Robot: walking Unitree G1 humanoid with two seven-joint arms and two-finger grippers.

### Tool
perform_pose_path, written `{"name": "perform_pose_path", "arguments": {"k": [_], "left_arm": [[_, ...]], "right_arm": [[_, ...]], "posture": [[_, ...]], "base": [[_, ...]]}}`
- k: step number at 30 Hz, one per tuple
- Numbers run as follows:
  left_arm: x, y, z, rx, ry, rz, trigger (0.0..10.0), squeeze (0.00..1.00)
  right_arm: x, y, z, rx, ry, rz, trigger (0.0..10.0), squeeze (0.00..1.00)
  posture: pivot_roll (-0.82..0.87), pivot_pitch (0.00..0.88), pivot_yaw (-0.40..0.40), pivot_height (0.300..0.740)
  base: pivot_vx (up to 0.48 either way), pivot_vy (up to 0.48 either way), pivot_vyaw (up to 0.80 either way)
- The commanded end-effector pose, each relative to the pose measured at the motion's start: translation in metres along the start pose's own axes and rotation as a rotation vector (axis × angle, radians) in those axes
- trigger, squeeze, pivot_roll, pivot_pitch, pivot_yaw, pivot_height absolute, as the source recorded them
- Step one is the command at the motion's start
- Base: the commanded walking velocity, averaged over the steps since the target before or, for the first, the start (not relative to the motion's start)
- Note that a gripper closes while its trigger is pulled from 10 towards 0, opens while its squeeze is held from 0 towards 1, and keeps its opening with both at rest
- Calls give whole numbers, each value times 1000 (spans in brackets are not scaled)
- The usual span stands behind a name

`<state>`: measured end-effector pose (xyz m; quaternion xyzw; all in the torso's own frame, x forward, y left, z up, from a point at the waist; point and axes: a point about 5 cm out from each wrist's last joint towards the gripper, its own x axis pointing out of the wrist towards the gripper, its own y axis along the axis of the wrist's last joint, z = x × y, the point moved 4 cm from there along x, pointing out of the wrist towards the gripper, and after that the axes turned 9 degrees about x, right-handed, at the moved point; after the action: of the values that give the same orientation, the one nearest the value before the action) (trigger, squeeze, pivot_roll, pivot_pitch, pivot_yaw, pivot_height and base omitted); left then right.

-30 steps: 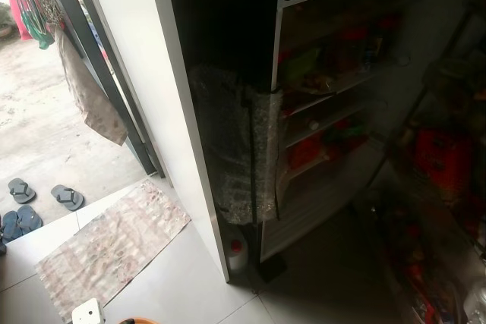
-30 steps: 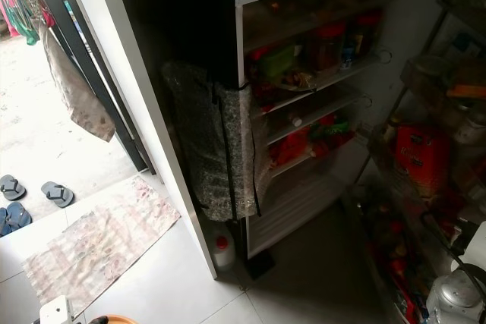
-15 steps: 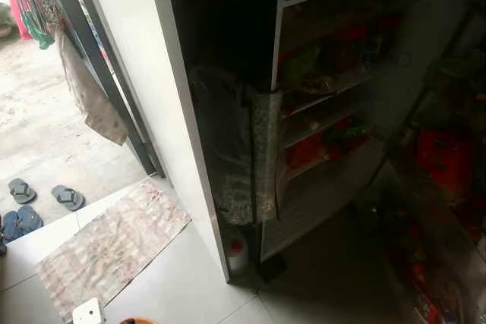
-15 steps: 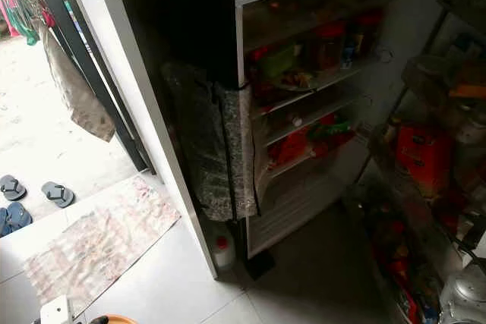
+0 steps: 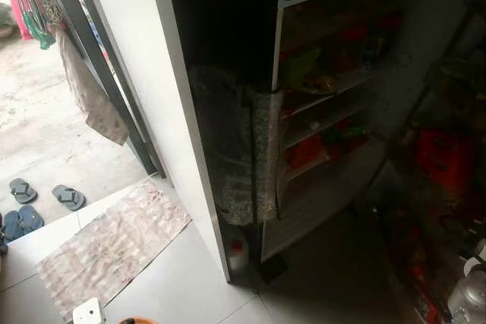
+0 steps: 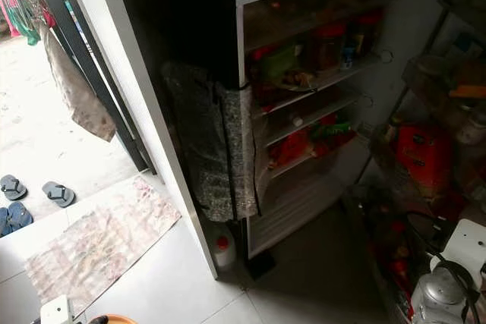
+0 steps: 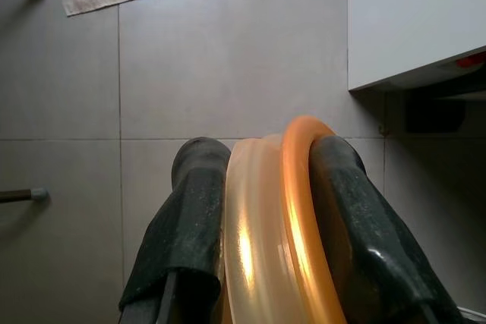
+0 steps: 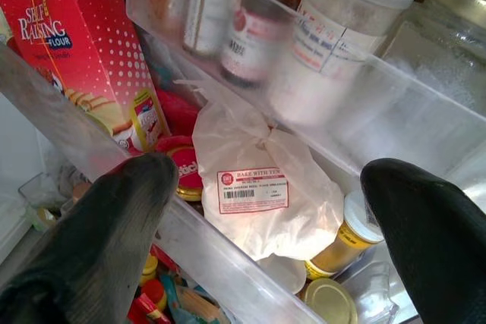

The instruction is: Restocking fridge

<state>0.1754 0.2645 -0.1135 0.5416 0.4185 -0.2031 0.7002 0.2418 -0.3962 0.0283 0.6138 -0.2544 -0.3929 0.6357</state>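
The fridge stands open, its shelves packed with red and green packs and jars. Its door rack faces my right gripper, which is open wide just in front of it. Behind the clear rail lie a white plastic bag with a label, a red flour box and several jars. My right arm shows at the lower right. My left gripper hangs low over the tiled floor, shut on an orange and clear plastic ring-shaped rim.
A white wall edge stands left of the fridge, with a patterned cover draped on the fridge side. A red-capped bottle sits on the floor by the fridge base. A mat and sandals lie at the doorway.
My right arm dropped toward the lower right edge and has come back further into view. The fridge and the floor things have not moved.
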Motion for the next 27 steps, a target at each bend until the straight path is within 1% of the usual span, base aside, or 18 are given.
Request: {"name": "perform_pose_path", "arguments": {"k": [1,10,17,27], "left_arm": [[-4,-20,-8,39,15,-75,10000,0],[-5,-22,-8,47,15,-78,10000,0],[-5,-22,-10,61,18,-80,10000,0],[-5,-20,-12,71,24,-76,10000,0]], "right_arm": [[-2,-7,5,-7,-14,-22,10000,0],[4,-2,19,-26,-60,-19,10000,0],[8,0,32,-15,-116,-25,10000,0],[18,15,44,-41,-135,-1,10000,0]], "posture": [[-72,35,53,740],[-70,32,57,740],[-66,27,66,740],[-66,21,68,740]], "base": [[0,0,0],[0,0,0],[0,0,0],[0,0,0]]}}
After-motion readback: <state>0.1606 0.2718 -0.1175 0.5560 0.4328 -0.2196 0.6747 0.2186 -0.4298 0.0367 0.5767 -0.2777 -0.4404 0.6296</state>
